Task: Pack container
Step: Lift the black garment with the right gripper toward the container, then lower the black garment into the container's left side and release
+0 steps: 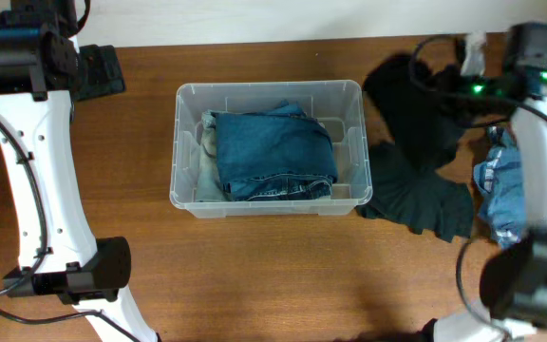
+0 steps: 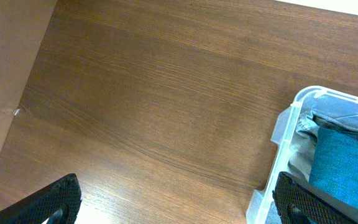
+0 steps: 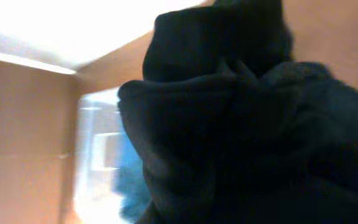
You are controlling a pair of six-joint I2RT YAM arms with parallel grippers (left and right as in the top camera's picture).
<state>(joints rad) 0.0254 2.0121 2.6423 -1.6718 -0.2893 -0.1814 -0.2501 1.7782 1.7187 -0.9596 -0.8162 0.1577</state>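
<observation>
Overhead: container sits centre of surface, denim inside. Right end effector, 2 o'clock, clenches black garment; I judge trailing cloth may snag the rim. Left end effector released.

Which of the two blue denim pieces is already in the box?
The darker, neatly folded jeans inside the clear box. The paler denim piece lies crumpled outside it, on the table.
</observation>
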